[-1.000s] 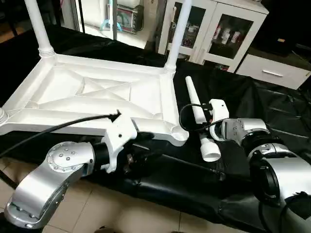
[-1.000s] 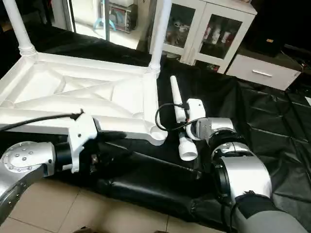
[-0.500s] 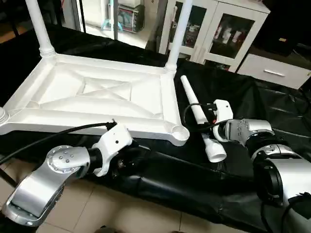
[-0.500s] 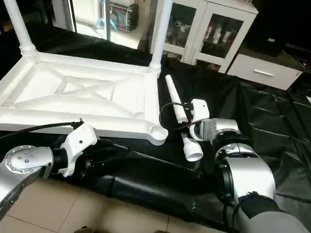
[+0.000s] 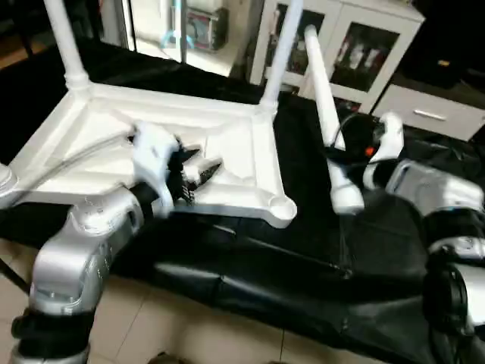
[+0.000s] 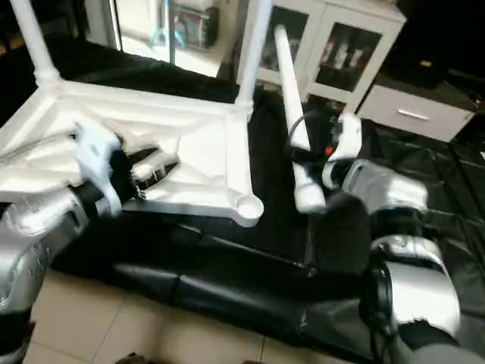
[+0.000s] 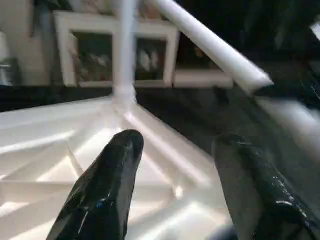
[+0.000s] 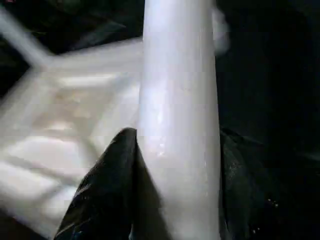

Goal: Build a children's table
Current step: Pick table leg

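Loose leg [image 5: 326, 114] held tilted off the black cloth [image 5: 356, 250], narrow end up and away toward the white cabinet [image 5: 356, 38], wide socket end low, near the robot. Right gripper [image 8: 172, 165] clamped on it, a black finger on each side of the tube. Table top [image 5: 242, 152] lies underside up on the cloth, X-ribs showing, long axis running left to right. Two legs [image 5: 282, 45] stand upright in the far corner sockets. Near right corner socket [image 5: 283, 206] open, nothing in it, just left of the held leg's wide end. Left gripper [image 5: 198, 173] hovers over the ribbed underside, fingers [image 7: 107, 185] apart, nothing between them. Bare cloth lies right of the top; tiled floor [image 5: 174, 334] below the near edge.
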